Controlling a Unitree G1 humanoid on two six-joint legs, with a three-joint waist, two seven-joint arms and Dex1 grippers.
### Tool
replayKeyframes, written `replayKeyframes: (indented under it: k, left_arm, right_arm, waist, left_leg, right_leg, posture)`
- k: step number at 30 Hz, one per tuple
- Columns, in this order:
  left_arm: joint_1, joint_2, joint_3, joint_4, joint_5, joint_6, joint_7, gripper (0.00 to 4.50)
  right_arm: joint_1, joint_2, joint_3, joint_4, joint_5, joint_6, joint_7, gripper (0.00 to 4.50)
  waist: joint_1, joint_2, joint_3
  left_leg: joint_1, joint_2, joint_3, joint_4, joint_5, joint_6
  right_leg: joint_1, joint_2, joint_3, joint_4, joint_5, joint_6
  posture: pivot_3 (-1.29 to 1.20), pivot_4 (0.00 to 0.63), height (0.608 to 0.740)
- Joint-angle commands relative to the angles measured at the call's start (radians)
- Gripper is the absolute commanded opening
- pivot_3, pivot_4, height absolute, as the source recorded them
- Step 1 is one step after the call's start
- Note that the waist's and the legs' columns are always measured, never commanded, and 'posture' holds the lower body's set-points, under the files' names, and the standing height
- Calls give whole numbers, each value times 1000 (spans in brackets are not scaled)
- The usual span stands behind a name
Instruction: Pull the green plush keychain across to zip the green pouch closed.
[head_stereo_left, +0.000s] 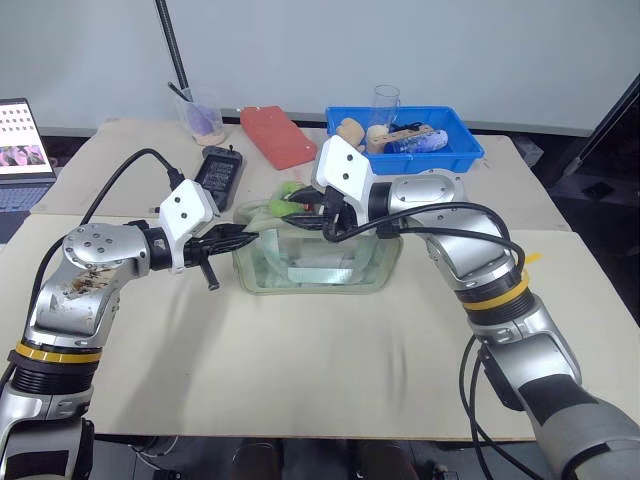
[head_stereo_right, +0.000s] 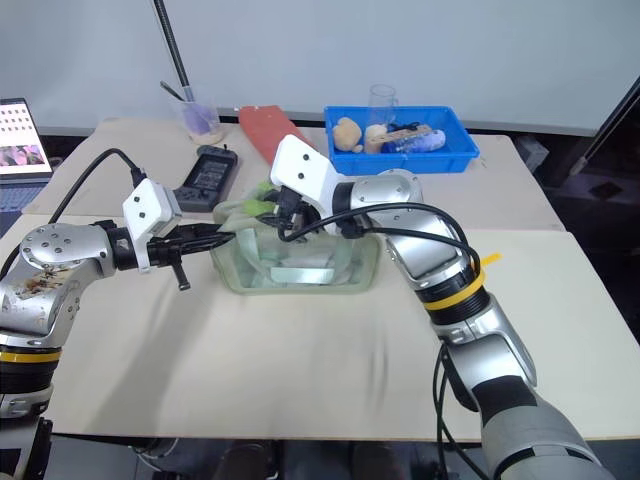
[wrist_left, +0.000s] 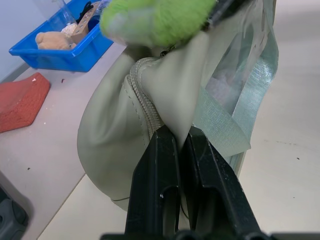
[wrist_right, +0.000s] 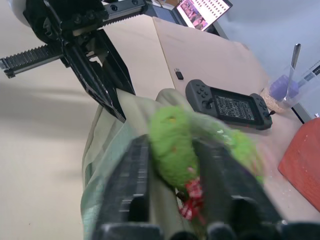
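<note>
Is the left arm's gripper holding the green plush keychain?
No, the left gripper is shut on the green pouch fabric, while the green plush keychain lies beyond it.

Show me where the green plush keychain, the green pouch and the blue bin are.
green plush keychain (wrist_right: 172, 150), right wrist view, middle of the plush ball.
green pouch (head_stereo_left: 315, 265), left eye view, clear front window.
blue bin (head_stereo_left: 462, 157), left eye view, front rim near its right corner.

We see our right gripper (wrist_right: 172, 165) with its jaws around the green plush keychain (wrist_right: 172, 147). Our left gripper (wrist_right: 112, 107) pinches the green pouch (wrist_right: 107, 137) beyond it.
</note>
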Motion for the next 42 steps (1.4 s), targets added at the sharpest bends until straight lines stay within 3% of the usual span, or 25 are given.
replayKeyframes:
  k: [1, 6, 11, 17, 22, 26, 33, 40, 42]
  left_arm:
    - [-2, 5, 0, -22, -4, 9, -5, 0]
    - [-12, 7, -6, 3, 7, -2, -10, 0]
    - [-18, 14, -5, 27, 19, -17, -15, 0]
    - [-27, 18, -13, 63, 28, -39, -28, 0]
    - [-51, 9, -27, 106, 41, -59, -38, 0]
    - [-77, -13, -47, 127, 50, -70, -38, 0]
    - [-88, -26, -53, 145, 56, -84, -44, 0]
    - [-75, -24, -40, 146, 60, -101, -43, 0]
    - [-71, -22, -25, 145, 48, -101, -44, 0]
  right_arm:
    - [-20, 2, -58, -43, 34, 14, 5, 35]
    - [-30, -41, -150, -70, 78, 89, -15, 35]
    - [9, -172, -238, -76, 51, 100, -55, 35]
    - [143, -386, -293, -92, -16, 62, -74, 35]
    - [259, -469, -324, -84, -68, 29, -127, 35]
    - [407, -451, -280, -77, -114, -12, -169, 35]
    - [528, -250, -199, -102, -74, 34, -197, 35]
    - [481, -250, -216, -24, -88, -42, -173, 35]
    - [448, -282, -239, 17, -94, -76, -162, 741]
  waist:
    - [0, 0, 0]
    - [1, 0, 0]
    - [3, 0, 0]
    - [2, 0, 0]
    - [-5, 0, 0]
    - [-1, -1, 0]
    - [-4, -1, -1]
    - [-3, -1, -1]
    - [-3, -1, -1]
  left_leg:
    - [0, 0, 0, 0, 0, 0]
    - [0, 0, 0, 0, 0, 0]
    - [0, 0, 0, 0, 0, 0]
    - [0, 0, 0, 0, 0, 0]
    - [0, 0, 0, 0, 0, 0]
    - [2, 0, 0, 0, 0, 0]
    - [3, -1, 0, 0, 0, 0]
    - [3, -1, 0, 1, 0, 0]
    - [3, -1, 0, 1, 0, 0]
  right_leg:
    - [0, 0, 0, 0, 0, 0]
    - [0, 0, 0, 0, 0, 0]
    - [0, -1, 0, -1, -1, -2]
    - [0, -1, 0, -2, -1, -2]
    - [0, -1, 0, -1, -2, -2]
    - [1, 0, 0, -1, -2, -2]
    - [2, 0, 2, 0, -2, -1]
    - [3, 0, 2, 0, -2, -1]
    - [2, 0, 2, 0, -2, -1]
  posture:
    - [0, 150, 740]
    - [0, 150, 740]
    - [0, 150, 740]
    - [0, 150, 740]
    - [0, 150, 740]
    - [0, 150, 740]
    - [0, 150, 740]
    - [0, 150, 740]
    - [0, 150, 740]
